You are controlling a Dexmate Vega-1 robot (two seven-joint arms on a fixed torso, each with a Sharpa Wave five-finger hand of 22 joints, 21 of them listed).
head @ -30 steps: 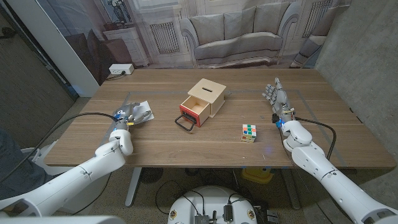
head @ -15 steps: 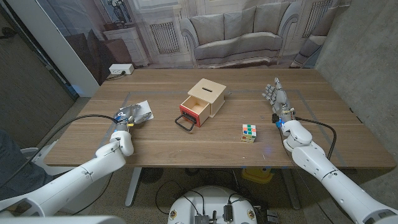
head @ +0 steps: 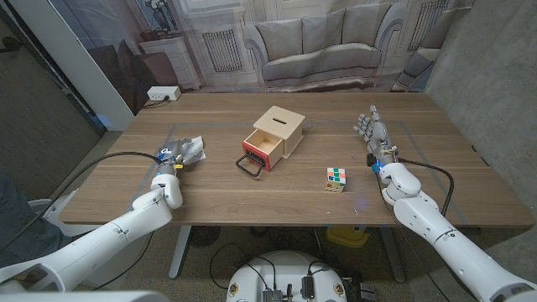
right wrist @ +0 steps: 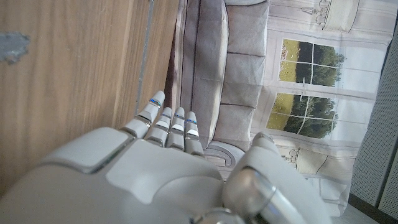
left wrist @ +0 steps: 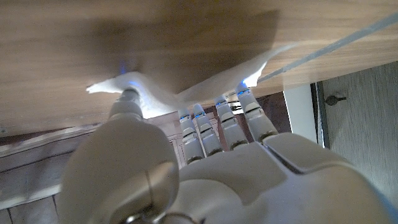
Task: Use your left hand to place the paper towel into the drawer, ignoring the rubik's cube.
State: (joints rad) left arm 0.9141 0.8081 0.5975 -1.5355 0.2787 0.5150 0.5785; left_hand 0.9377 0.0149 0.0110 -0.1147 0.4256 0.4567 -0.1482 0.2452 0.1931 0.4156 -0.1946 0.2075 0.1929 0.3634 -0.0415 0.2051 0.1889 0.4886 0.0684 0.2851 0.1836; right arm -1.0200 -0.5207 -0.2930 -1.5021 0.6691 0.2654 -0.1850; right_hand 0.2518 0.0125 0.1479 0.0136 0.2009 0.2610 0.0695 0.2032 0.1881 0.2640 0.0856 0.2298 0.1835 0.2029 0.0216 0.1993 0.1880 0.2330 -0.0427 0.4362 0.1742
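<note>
At the table's left side, the left hand (head: 172, 156) has its fingertips (left wrist: 242, 94) and thumb closed onto the crumpled paper towel (head: 190, 149), which lies at the fingertips on the wooden table (head: 277, 197). The open drawer (head: 263, 148) lies to the right of the towel, well apart, with its mouth facing the near edge. The right hand (head: 372, 132) stands idle with fingers straight and together, near the rubik's cube (head: 336, 179).

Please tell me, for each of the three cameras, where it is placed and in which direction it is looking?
Head view: on the head, looking down at the table; both arms enter below.
Left wrist view: behind the left hand, whose fingers touch the paper towel.
Right wrist view: behind the right hand, facing a sofa backdrop.
Shared: head and left wrist views show the towel.
</note>
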